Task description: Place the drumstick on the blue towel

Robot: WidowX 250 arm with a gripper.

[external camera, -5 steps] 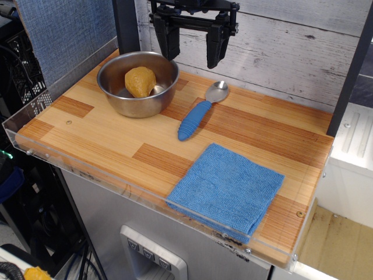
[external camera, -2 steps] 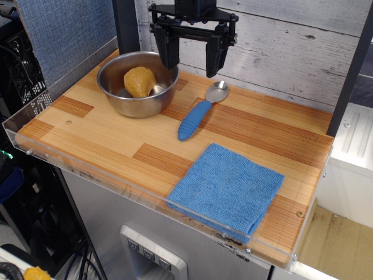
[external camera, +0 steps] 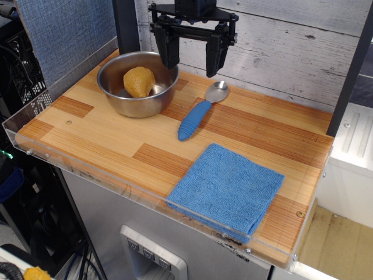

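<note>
The golden-brown drumstick (external camera: 140, 81) lies inside a steel bowl (external camera: 137, 86) at the back left of the wooden table. The blue towel (external camera: 227, 189) lies flat at the front right, near the table's front edge. My gripper (external camera: 190, 63) hangs open in the air at the back, just right of the bowl's far rim, with nothing between its black fingers (external camera: 214, 55). It is above and to the right of the drumstick, and not touching it.
A spoon with a blue handle (external camera: 200, 112) lies between the bowl and the towel. A clear plastic lip (external camera: 87, 172) runs along the table's front and left edges. A white plank wall and dark posts (external camera: 126, 26) stand behind.
The gripper has come down a little over the last second. It has stayed open. The drumstick, spoon and towel have not moved.
</note>
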